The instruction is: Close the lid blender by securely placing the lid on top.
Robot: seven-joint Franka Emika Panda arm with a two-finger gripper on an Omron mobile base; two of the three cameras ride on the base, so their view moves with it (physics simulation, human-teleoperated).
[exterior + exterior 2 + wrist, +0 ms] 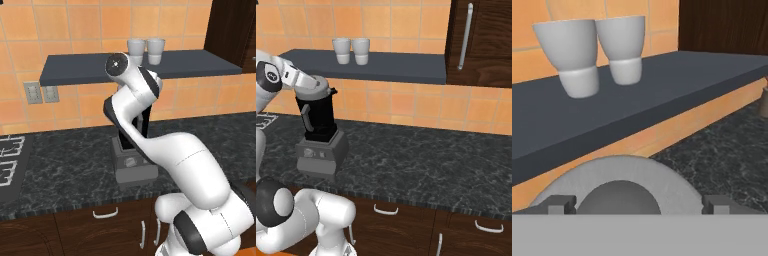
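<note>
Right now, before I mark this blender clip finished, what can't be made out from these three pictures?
- Whether the lid is seated all round the blender: the arm hides the jar top in the left base view, the hand covers the far rim in the right base view.
- Gripper fingertips: cut off by the hand view's bottom.
- Dial on the blender's base: partly behind the arm, left base view.

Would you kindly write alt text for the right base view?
A black blender with its grey lid on stands on a dark counter, the white arm reaching over it. Two white cups sit on a shelf above.
</note>
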